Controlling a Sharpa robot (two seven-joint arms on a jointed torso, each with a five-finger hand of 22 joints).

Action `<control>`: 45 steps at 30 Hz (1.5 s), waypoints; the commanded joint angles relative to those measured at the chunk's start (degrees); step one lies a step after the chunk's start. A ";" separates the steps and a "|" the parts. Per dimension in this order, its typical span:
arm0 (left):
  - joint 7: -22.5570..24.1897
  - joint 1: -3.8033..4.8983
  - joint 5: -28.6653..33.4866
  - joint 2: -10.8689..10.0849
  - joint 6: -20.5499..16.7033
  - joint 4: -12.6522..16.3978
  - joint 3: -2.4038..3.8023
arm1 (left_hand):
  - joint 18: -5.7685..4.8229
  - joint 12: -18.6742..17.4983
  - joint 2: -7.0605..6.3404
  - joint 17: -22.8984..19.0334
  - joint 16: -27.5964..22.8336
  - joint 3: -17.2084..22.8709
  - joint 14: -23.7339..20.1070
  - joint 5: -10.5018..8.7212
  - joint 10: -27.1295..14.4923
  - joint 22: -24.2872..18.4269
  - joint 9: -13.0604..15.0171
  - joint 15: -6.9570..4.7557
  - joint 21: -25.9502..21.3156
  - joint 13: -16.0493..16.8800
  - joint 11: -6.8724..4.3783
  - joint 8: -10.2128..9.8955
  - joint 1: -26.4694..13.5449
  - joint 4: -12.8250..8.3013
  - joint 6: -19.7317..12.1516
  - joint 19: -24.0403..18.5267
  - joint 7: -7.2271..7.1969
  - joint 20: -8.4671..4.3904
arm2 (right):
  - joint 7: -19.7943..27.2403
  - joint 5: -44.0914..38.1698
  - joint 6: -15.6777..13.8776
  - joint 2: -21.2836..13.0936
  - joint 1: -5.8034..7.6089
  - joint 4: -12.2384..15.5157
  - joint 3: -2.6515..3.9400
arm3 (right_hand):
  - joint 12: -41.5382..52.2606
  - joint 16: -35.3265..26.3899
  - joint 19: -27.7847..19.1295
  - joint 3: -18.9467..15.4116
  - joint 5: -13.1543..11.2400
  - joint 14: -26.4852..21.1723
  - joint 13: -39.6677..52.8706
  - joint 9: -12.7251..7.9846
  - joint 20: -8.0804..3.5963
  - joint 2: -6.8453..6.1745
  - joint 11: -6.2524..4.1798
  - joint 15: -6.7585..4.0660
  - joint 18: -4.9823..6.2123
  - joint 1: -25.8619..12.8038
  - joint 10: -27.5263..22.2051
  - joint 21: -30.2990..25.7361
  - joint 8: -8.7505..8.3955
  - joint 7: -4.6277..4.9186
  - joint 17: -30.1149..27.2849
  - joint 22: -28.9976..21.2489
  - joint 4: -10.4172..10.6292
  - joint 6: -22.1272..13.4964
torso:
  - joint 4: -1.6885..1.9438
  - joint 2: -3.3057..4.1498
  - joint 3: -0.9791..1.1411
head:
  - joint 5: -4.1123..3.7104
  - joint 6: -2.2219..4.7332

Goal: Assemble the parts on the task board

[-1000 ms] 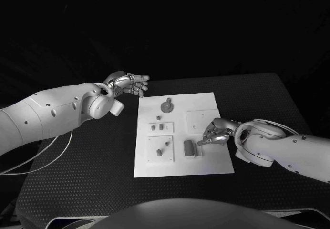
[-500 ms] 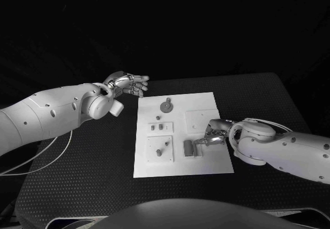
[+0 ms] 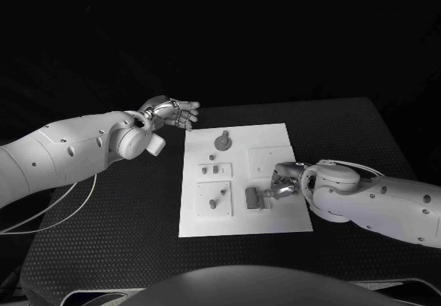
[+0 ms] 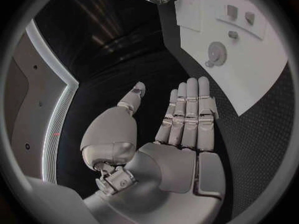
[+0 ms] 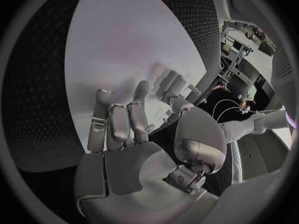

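Note:
The white task board [image 3: 276,220] lies mid-table. On it stand a round knobbed part [image 3: 224,140], a small peg [image 3: 212,157], two pegs on a square plate [image 3: 214,169], another pegged plate [image 3: 213,204] and a grey block [image 3: 252,197]. My right hand [image 3: 281,184] lies low over the board's right side, fingertips touching the block's right side. In the right wrist view that hand [image 5: 127,134] has curled fingers over the board [image 5: 118,45], thumb beside grey pieces [image 5: 169,82]. My left hand [image 3: 173,112] hovers flat and empty off the board's far left corner; the left wrist view shows this hand [image 4: 181,124] with fingers apart.
A raised square plate [image 3: 271,159] sits on the board just beyond my right hand. Black table [image 3: 120,223] surrounds the board, with a cable [image 3: 64,210] looping under my left arm. The left wrist view shows the board [image 4: 261,74] and round part [image 4: 216,51].
My right hand has slid a little toward me and leftward, bringing its fingertips against the grey block. The left hand has stayed still.

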 commanded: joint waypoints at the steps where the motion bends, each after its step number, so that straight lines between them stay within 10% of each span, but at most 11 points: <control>1: 0.17 0.09 0.30 0.05 0.89 0.18 0.04 | 1.02 -0.16 0.32 0.07 -0.32 0.05 -0.17 -0.32 -0.29 -0.10 -0.06 0.05 -0.05 -0.05 0.04 -0.16 -0.36 -0.22 -0.33 -0.30 -0.14 -0.07 | -0.03 -1.74 2.88 0.10 -0.17 -0.02 -0.02 | 0.23 0.29 -0.20 -0.11 -0.16 0.29 3.43 0.24 -0.40 0.24 -0.02 0.03 -0.10 0.87 0.35 0.32 0.43 -0.46 -0.03 1.09 -0.46 -0.21 | -0.04 -0.02 0.04 | 0.14 0.01; 45: -0.06 0.09 0.14 -0.02 1.10 0.06 0.04 | 1.03 -0.16 0.45 0.16 -0.40 0.14 -0.18 -0.32 -0.32 -0.11 -0.06 0.05 -0.05 -0.05 0.04 -0.15 -0.37 -0.37 -0.35 -0.32 -0.15 -0.07 | 1.46 -1.14 0.66 -1.66 -0.27 -0.02 0.01 | -1.36 0.05 -0.70 -1.98 -0.08 -0.27 2.78 0.24 -0.15 3.05 0.16 0.23 -0.10 2.07 -0.53 0.35 2.46 -0.28 -1.10 0.97 -5.91 -2.00 | -0.08 -0.04 0.10 | 0.09 0.01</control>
